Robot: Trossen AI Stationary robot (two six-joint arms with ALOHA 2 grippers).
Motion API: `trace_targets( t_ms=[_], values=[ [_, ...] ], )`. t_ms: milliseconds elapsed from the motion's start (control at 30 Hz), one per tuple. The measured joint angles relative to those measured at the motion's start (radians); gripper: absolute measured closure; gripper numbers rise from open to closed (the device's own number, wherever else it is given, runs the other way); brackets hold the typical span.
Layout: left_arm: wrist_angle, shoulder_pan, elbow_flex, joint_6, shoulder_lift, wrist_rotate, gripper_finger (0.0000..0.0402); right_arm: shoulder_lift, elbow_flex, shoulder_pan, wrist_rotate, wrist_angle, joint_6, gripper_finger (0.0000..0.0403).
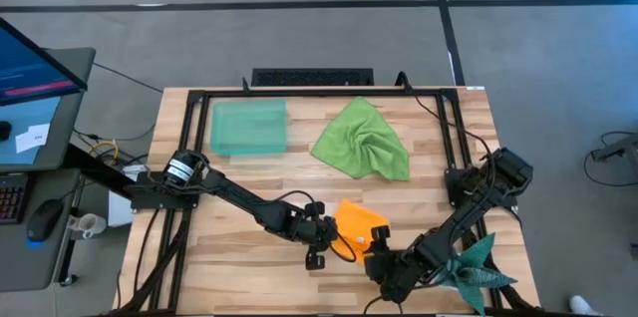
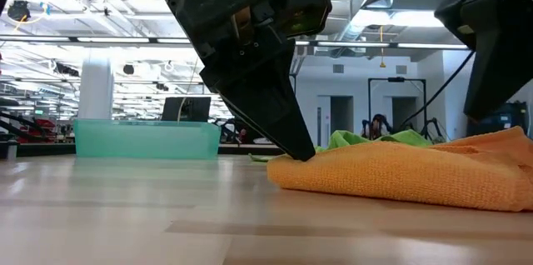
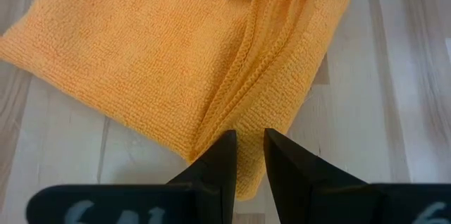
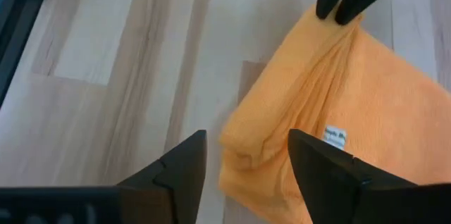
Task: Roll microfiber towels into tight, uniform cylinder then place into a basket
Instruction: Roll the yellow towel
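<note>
While left jaws sit slightly open at orange towel (image 3: 162,55) edge, right jaws gape beside it.

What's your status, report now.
Left gripper slightly open at orange towel's corner. Right gripper open at the opposite end. Green towel and basket untouched. Nothing blocking.
</note>
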Motion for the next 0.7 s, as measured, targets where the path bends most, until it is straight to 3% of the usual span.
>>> trace_targets(
  t_ms=[533,700],
  values=[
    [0.0,0.0,0.0,0.0,0.0,-0.001,0.0336,0.0,-0.144,-0.042,-0.048,0.244,-0.037,0.0194],
    [0.0,-0.001,0.0,0.001,0.0,-0.058,0.0336,0.0,-0.177,-0.048,-0.06,0.25,0.012,0.0195]
  ],
)
